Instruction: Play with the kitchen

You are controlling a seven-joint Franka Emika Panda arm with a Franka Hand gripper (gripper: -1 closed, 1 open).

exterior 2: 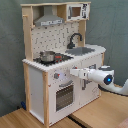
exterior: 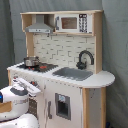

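First exterior view: the kitchen (exterior: pixel 65 70), a tall white and light-wood toy unit, fills the centre and right of the frame before a grey curtain (exterior: pixel 115 45); grey hood (exterior: pixel 40 25) and microwave (exterior: pixel 72 22) on the top shelf, a small metal pot (exterior: pixel 31 61) on the red-ringed stovetop (exterior: pixel 42 66), grey sink (exterior: pixel 75 74) with black faucet (exterior: pixel 85 57) toward the first exterior view's right. The white robot arm (exterior: pixel 17 97) enters at the lower left; the pincer (exterior: pixel 36 89) lies against the cabinet front just below the stovetop, at the knob panel; whether released or clenched cannot be told. Second exterior view: the kitchen stands on a wooden bench (exterior 2: pixel 100 112), oven door (exterior 2: pixel 64 96) below the knobs (exterior 2: pixel 57 76). The arm (exterior 2: pixel 102 77) reaches in from the second exterior view's right; the pincer (exterior 2: pixel 74 73) sits at the front panel above the oven door, just beside the knobs; contact cannot be told, nor whether the pincer is released or clenched.
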